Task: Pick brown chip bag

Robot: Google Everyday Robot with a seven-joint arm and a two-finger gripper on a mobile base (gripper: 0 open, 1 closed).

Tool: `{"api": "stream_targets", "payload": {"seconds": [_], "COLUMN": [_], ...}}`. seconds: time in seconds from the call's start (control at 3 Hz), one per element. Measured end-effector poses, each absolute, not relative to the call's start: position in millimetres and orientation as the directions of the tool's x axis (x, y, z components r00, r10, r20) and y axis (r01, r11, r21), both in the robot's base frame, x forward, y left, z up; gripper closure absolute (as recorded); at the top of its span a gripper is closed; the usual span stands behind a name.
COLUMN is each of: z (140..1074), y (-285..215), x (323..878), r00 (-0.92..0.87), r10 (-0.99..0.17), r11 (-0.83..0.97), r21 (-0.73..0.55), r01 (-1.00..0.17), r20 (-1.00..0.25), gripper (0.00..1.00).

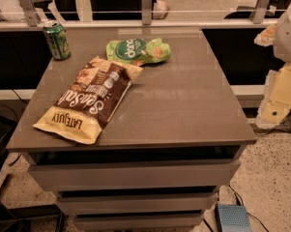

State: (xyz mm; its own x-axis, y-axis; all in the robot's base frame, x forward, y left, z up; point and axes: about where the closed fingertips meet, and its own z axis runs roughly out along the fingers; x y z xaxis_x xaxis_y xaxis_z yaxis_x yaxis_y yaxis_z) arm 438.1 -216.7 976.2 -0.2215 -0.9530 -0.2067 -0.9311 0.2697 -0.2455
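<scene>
- Currently the brown bag (87,98) is lying flat on the left half of the table (183,105), its cream end reaching the front edge.
- A green bag (138,50) is lying just behind its far end.
- A can (56,40) is standing upright at the back left corner.
- The gripper (279,98) is hanging off the table's right side, well apart from the brown bag; whether it is apart or together cannot be told.

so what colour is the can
Green can, camera view; pincer at right edge.

White rounded arm shell (290,30) at right edge w/ pale-yellow claw (280,98) below, dark round hole (273,114)
</scene>
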Motion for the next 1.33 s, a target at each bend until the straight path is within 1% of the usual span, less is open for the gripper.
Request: {"api": "stream_targets", "payload": {"seconds": [0.33, 0.67, 1.0, 1.33], "z": [976, 979, 973, 971], "y": [-217, -202, -154, -92], "x": [438, 447, 460, 471], "r00": [-0.221, -0.161, -0.004, 0.207], "r10": [-0.953, -0.956, -0.951, -0.902], "r11": [0.27, 0.224, 0.095, -0.077], "r21": [-0.246, -0.259, -0.278, -0.331], "r01": [-0.931, -0.939, -0.956, -0.941], "r20": [-0.207, -0.245, -0.31, -0.379], "gripper": [0.0, 0.0, 0.0, 0.0]}}
